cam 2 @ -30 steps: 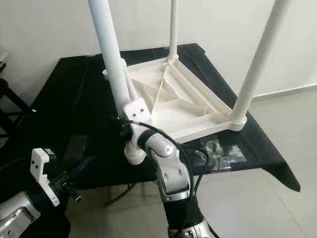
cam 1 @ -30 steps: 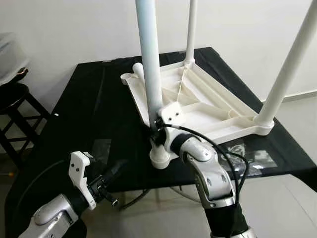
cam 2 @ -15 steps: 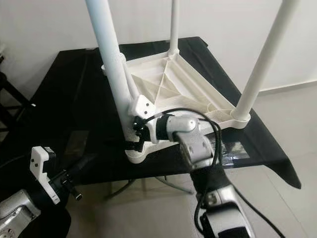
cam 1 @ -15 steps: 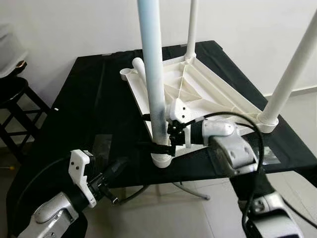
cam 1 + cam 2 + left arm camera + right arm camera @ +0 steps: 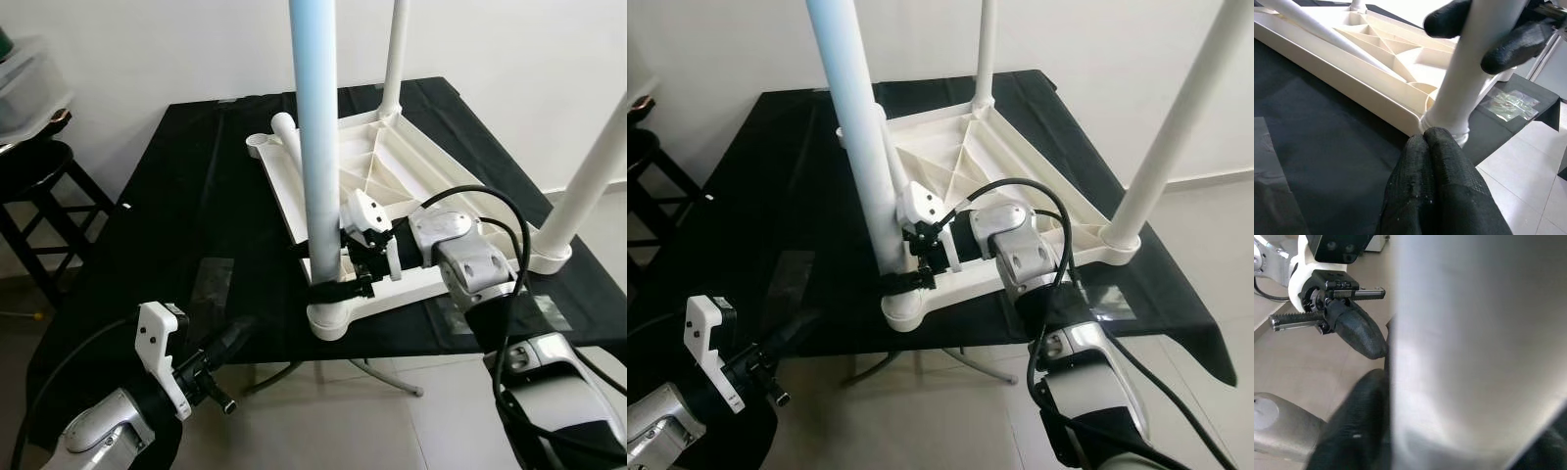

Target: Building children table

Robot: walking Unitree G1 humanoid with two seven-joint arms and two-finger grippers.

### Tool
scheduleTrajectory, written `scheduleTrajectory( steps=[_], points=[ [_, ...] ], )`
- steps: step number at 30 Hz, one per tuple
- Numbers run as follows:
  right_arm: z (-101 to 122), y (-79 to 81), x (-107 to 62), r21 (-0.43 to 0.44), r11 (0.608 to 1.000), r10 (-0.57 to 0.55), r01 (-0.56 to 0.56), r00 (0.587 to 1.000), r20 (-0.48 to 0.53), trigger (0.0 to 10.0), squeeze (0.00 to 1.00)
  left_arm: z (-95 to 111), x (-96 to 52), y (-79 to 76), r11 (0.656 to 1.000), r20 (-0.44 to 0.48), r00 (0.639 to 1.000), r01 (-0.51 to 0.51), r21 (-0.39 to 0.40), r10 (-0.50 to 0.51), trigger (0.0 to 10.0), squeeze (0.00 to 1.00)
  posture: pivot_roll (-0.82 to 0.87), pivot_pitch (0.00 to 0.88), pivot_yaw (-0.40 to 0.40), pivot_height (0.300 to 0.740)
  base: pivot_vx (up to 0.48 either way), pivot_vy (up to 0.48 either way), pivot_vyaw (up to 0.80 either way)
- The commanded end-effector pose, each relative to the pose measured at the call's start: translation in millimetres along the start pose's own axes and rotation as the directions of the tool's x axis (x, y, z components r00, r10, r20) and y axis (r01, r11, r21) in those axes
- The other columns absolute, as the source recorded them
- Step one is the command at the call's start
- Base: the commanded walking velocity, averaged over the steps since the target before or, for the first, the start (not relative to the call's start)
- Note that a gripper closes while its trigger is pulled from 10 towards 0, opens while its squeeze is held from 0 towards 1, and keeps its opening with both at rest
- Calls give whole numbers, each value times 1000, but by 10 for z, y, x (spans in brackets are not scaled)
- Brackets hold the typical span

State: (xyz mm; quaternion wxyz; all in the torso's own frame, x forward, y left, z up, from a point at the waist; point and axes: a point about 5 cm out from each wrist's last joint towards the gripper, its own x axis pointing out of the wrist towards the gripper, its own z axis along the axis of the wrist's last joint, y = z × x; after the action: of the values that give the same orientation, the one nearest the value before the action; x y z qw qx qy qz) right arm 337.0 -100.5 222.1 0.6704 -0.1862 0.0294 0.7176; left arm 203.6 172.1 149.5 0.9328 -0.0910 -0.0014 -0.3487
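A black table (image 5: 176,196) stands against a white wall, with a dark stool (image 5: 39,186) off to its left. On it lies a white tabletop (image 5: 392,186), upside down, ribs showing. Three legs stand in its corners: the near leg (image 5: 318,166) at the front edge, a far leg (image 5: 395,54) at the back, and a right leg (image 5: 588,176) at the right corner. A fourth leg (image 5: 287,132) lies loose on the tabletop near the back-left corner socket. Clear tape patches (image 5: 544,308) lie on the table's front right.

The right arm reaches in from the lower right, elbow bent, cable looping over it. The right gripper (image 5: 335,289) sits low on the near leg, just above the socket, its black fingers clamped around the leg.

The left gripper (image 5: 240,333) hovers near the table's front edge, left of the near leg and apart from it. In the left wrist view its fingers (image 5: 1435,186) are pressed together, holding nothing, pointing toward the socket.
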Motion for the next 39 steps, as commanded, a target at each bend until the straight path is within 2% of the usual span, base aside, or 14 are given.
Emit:
scheduleTrajectory(
  steps=[1, 10, 11, 13, 14, 17, 20, 26, 27, 28, 29, 30, 38, 39],
  points=[
    [-66, 80, 61, 6, 998, 67, -67, 998, 1, 0, 0, 8, -19, 8, 1000, -10, 1000, -5, 2, 5, 10000, 0, 73, 128, 56, 740, 0, 0, 0],
    [-149, 181, -94, 34, 988, -154, 153, 987, 43, 0, 0, 16, -2, 19, 1000, -5, 1000, -5, 2, 5, 10000, 0, 42, 126, 48, 740, 0, 0, 0],
    [-187, 185, -80, 66, 961, -269, 267, 963, 20, 0, 0, 16, 0, 28, 1000, -4, 1000, -5, 2, 5, 10000, 0, 31, 126, 42, 740, 0, 0, 0],
    [-334, 142, 112, 183, 777, -589, 602, 798, -125, 0, 0, 20, -6, 55, 1000, -2, 1000, -6, 2, 6, 10000, 0, 11, 117, 36, 740, 0, 0, 0],
    [-334, 142, 112, 183, 777, -589, 602, 798, -125, 0, 0, 20, -6, 55, 1000, -2, 1000, -6, 2, 6, 10000, 0, 11, 117, 36, 740, 0, 0, 0],
    [-359, 340, 471, 212, 559, -774, 802, 596, -214, 0, 0, 15, 16, 73, 1000, 2, 1000, -4, 0, 4, 10000, 0, 3, 99, 59, 740, 0, 0, 0],
    [-314, 386, 622, 229, 512, -806, 828, 555, -207, 0, 0, 2, 43, 89, 1000, 0, 1000, 0, 1, 0, 10000, 0, 1, 92, 57, 740, 0, 0, 0],
    [-272, 306, 630, 205, 533, -797, 821, 569, -204, 0, 0, -3, 46, 100, 1000, 5, 1000, -5, 5, 5, 10000, 0, 9, 79, 40, 740, 0, 0, 0],
    [-255, 281, 619, 202, 530, -799, 824, 565, -206, 7333, 0, 0, 43, 106, 1000, 10, 1000, -13, 7, 13, 10000, 0, 11, 80, 39, 740, 0, 0, 0],
    [-255, 281, 619, 202, 530, -799, 824, 565, -206, 7333, 0, 0, 43, 106, 1000, 10, 1000, -13, 7, 13, 10000, 0, 11, 80, 39, 740, 0, 0, 0],
    [-208, 255, 612, 204, 527, -802, 825, 562, -200, 10000, 0, 5, 44, 110, 1000, 13, 1000, -18, 10, 18, 10000, 0, 12, 79, 39, 740, 0, 0, 0],
    [-155, 207, 588, 225, 535, -798, 815, 574, -184, 10000, 1000, 8, 46, 110, 1000, 15, 1000, -20, 11, 20, 10000, 0, 14, 83, 40, 740, 0, 0, 0],
    [192, -30, 437, 270, 743, -642, 612, 766, 27, 10000, 1000, 15, 58, 77, 1000, 16, 1000, -10, 6, 10, 10000, 0, 22, 101, 37, 740, 0, 0, 0],
    [256, -58, 379, 208, 819, -559, 535, 826, 76, 10000, 804, 17, 59, 68, 1000, 16, 1000, -8, 5, 8, 10000, 0, 27, 107, 36, 740, 0, 0, 0]
  ],
)
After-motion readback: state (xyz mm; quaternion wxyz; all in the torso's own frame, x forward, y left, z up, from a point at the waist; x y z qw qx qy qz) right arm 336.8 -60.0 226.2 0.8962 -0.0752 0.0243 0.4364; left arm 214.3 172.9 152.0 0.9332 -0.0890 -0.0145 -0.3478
